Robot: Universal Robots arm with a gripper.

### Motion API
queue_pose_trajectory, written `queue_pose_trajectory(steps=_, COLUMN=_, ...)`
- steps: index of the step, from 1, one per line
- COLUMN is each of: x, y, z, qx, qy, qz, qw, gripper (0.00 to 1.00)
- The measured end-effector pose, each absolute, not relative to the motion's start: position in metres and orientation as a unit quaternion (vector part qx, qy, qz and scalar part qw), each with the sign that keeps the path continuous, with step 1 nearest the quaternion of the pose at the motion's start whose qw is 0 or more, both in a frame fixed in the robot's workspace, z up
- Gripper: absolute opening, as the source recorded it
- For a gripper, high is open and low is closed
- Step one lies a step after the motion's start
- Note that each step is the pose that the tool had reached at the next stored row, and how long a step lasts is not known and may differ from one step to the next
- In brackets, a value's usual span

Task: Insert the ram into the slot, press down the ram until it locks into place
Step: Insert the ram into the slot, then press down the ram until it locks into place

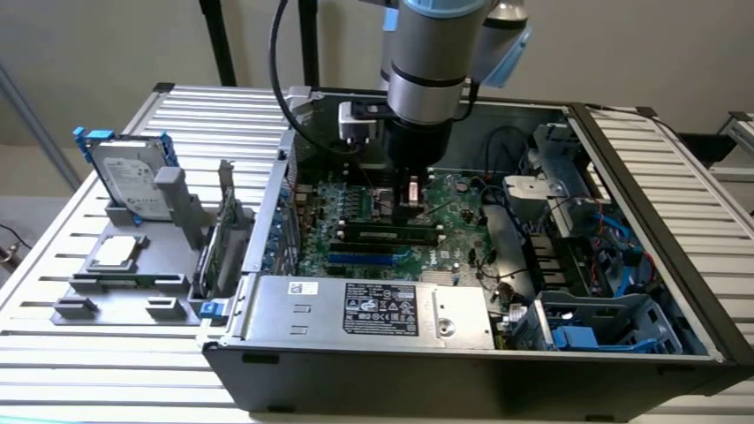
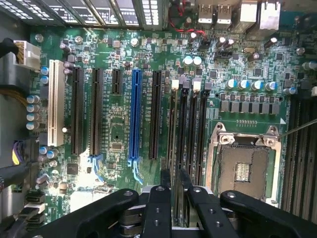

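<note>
Blue slot (image 2: pixel 134 116): on the far side of the black slots from the processor socket (image 2: pixel 245 166).
Slot (image 2: pixel 182 129): black, just beside the socket, with white clips (image 2: pixel 174 84) at one end.
Ram (image 2: pixel 176 201): edge-on over that slot (contact unclear), near the socket's corner.
Gripper (image 2: pixel 175 176): fingers (image 2: pixel 157 208) clamped on the ram.

Soft, even light is washing the slatted table (image 1: pixel 118 371). The case (image 1: pixel 471 384) interior is sitting dimmer, arm (image 1: pixel 430 53) shading it. Wrist view: motherboard (image 2: pixel 115 114) is showing bright, capacitor tops (image 2: pixel 242 84) glinting.
</note>
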State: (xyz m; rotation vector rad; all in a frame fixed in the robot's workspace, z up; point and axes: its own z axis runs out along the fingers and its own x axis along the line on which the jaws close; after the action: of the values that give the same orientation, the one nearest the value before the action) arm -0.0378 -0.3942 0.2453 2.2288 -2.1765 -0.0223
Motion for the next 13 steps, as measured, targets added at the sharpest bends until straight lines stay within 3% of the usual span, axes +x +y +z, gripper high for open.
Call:
queue_pose_trajectory(steps=2, x=-0.0389, y=-0.3942, z=0.2463, qx=0.715, qy=-0.699, qz=-0.009, qw=0.012, gripper=0.13)
queue_pose_trajectory(steps=4, x=-0.0394, y=-0.3942, z=0.2463, qx=0.715, qy=-0.699, qz=-0.009, qw=0.011, gripper=0.10)
queue_pose_trajectory(steps=13, x=-0.0395, y=-0.3942, z=0.2464, qx=0.715, qy=-0.699, qz=-0.009, qw=0.011, gripper=0.10)
